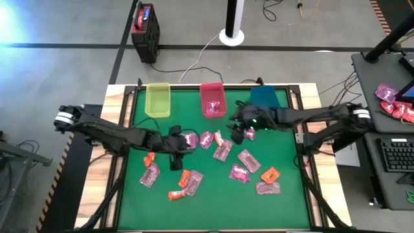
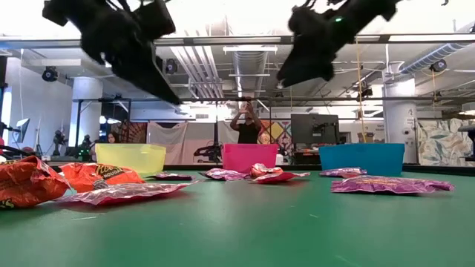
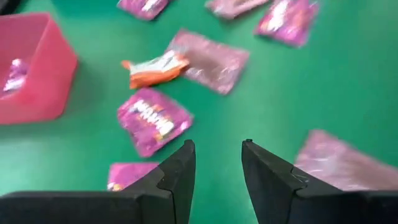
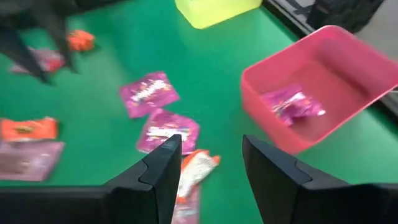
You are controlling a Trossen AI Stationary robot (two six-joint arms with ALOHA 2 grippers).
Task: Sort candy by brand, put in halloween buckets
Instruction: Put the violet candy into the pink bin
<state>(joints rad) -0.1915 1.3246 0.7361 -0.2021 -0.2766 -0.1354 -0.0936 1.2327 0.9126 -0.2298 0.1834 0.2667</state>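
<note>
Three small translucent bins stand upright in a row along the far edge of the table: a yellow-green bin (image 1: 158, 99), a pink-red bin (image 1: 213, 99) beside it holding one magenta packet (image 4: 292, 104), and a blue-teal bin (image 1: 264, 97) on the pink-red bin's other side. In front of the pink-red bin, many flat wrapped packets lie scattered: bright magenta packets (image 1: 240, 173), paler pink packets (image 1: 222, 151) and smaller orange-red packets (image 1: 270, 175).

Both arms are dark, built of slim jointed links, each with a white band near its base. The left gripper (image 3: 217, 180) and right gripper (image 4: 208, 177) each carry 2 black, blocky, angular fingers. A small green light glows on the right arm.
</note>
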